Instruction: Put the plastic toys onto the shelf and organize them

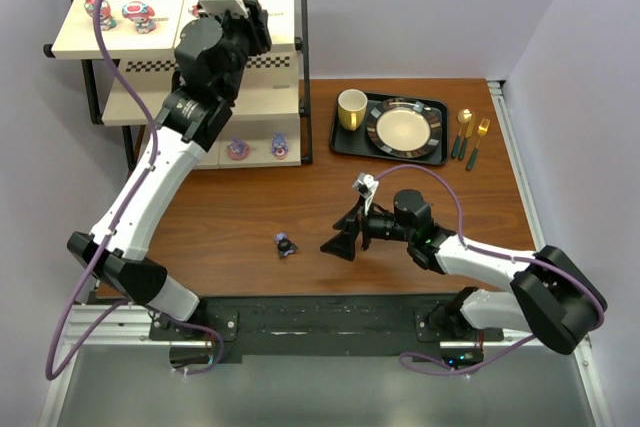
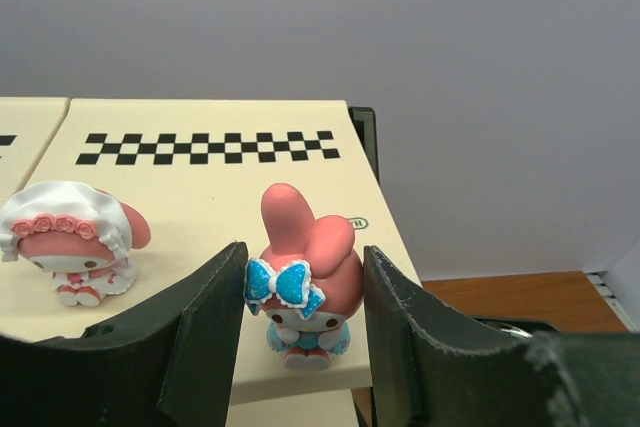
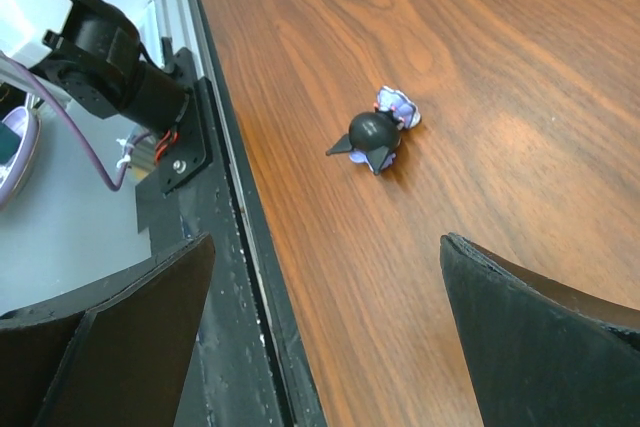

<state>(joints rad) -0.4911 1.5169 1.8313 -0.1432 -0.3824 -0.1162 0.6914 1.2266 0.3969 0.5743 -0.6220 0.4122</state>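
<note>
My left gripper [image 2: 305, 277] reaches over the top board of the shelf [image 2: 200, 187], shut on a pink bunny toy [image 2: 310, 247] with a blue bow that stands near the board's front right corner. A white-bonnet toy [image 2: 70, 242] stands to its left. From above, two toys [image 1: 101, 9] [image 1: 139, 15] show on the top board of the shelf [image 1: 70, 37], and two purple ones [image 1: 237, 149] [image 1: 281, 146] on the bottom board. A dark toy [image 1: 286, 244] [image 3: 375, 135] lies on the table. My right gripper [image 1: 343, 230] [image 3: 328, 247] hovers open just right of it, holding nothing.
A black tray [image 1: 340, 137] at the right of the shelf carries a yellow mug [image 1: 351, 109] and a plate [image 1: 403, 129]. Gold cutlery [image 1: 463, 132] lies beside the tray. The metal rail of the arm bases [image 3: 230, 247] runs along the table's near edge.
</note>
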